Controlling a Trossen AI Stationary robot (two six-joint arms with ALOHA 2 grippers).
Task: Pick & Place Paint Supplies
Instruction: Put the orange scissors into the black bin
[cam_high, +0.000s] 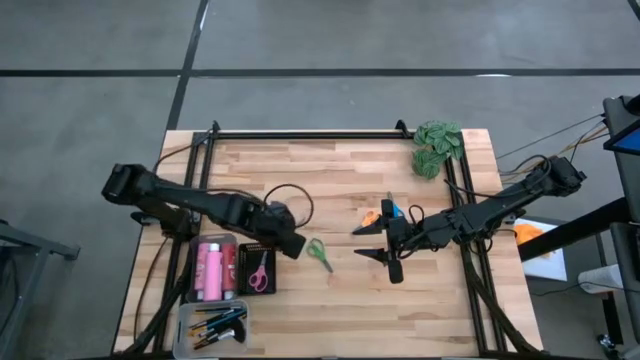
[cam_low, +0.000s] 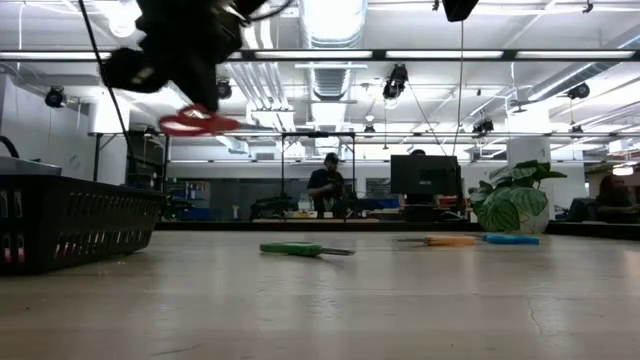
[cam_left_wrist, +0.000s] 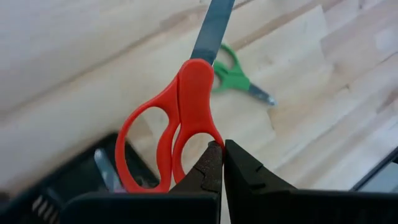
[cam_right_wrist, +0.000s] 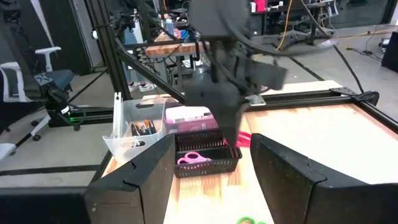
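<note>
Red scissors (cam_left_wrist: 180, 118) hang in the air in my shut left gripper (cam_left_wrist: 222, 163), beside a black basket (cam_high: 258, 283) that holds pink scissors (cam_high: 257, 272). Green scissors (cam_high: 320, 254) lie flat on the table between the two grippers. Orange scissors (cam_high: 371, 217) and blue scissors (cam_high: 391, 208) lie behind my right gripper (cam_high: 375, 244), which hovers open and holds nothing. Pink paint bottles (cam_high: 211, 270) lie in a bin left of the basket. Brushes (cam_high: 220, 325) lie in a clear tray at the near left. My left gripper pinches the rim of one finger ring (cam_left_wrist: 209, 144) of the red scissors' handle between its two fingers. The fingers slant steeply down from above. The scissors are lifted clear of the table (cam_low: 200, 122), with their grey blades (cam_left_wrist: 212, 28) pointing away from the fingers.
A green leafy clump (cam_high: 437, 146) sits at the far right corner. Black frame rails (cam_high: 300, 134) run along the far edge and both sides of the table. Bare wood (cam_high: 330, 180) lies in the middle and toward the near right. People stand in the room beyond.
</note>
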